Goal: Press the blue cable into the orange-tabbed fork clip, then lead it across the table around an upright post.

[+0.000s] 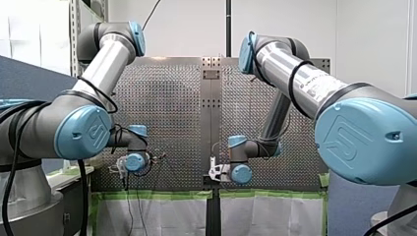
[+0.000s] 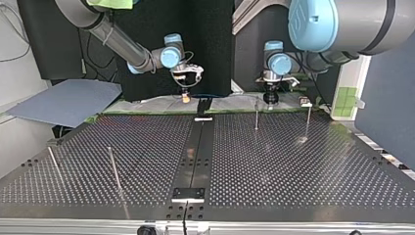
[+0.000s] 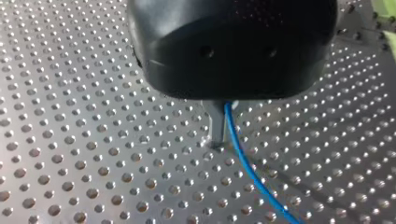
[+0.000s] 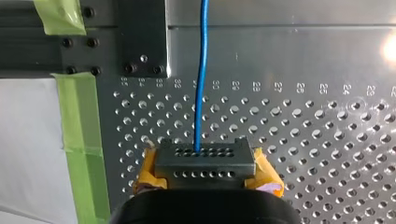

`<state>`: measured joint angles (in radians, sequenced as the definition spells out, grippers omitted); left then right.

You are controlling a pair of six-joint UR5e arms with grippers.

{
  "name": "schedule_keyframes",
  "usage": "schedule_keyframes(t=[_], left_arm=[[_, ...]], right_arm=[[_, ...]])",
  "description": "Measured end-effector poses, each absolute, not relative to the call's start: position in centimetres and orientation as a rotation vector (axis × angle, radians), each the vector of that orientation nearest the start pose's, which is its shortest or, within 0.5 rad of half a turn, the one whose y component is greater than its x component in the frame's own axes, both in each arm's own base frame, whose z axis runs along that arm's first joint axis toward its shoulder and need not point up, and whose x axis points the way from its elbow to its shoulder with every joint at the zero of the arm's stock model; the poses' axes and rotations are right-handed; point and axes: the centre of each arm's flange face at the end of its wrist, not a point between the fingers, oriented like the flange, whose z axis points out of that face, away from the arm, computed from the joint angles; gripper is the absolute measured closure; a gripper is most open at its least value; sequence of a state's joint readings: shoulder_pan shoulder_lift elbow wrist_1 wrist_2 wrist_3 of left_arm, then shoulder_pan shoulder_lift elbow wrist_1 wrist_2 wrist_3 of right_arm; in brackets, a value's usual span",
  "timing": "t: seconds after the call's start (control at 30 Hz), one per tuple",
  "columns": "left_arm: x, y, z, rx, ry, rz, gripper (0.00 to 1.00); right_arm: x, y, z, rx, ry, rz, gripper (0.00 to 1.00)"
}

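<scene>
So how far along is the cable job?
Done: nothing I can see; I can't make out the clip. In hand: blue cable pinched by my left claw and my right claw, low over the table near the arms' edge. To do: seat it in the clip, then route round a post.

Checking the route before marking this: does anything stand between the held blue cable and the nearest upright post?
Nothing visible does. My left gripper and my right gripper hold the blue cable at the far edge of the perforated table in the top view; the nearest upright post stands nearer the camera, only bare table between.
</scene>
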<state>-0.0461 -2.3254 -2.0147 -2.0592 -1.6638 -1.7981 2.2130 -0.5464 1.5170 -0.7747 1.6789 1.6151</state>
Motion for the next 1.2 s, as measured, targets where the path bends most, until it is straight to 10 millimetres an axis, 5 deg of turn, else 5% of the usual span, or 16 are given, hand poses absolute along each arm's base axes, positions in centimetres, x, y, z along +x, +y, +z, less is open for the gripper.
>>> schedule_keyframes(t=[0.67,1.2], left_arm=[[52.9,-13.4,0.1,-0.241,1.668,-0.129,1.0],[53.4,-12.9,0.2,-0.272,1.658,-0.154,1.0]], right_arm=[[50.0,-52.0,-2.1,1.686,-1.053,1.474,1.0],[46.5,-56.0,-1.2,1.572,-1.135,1.388,1.0]])
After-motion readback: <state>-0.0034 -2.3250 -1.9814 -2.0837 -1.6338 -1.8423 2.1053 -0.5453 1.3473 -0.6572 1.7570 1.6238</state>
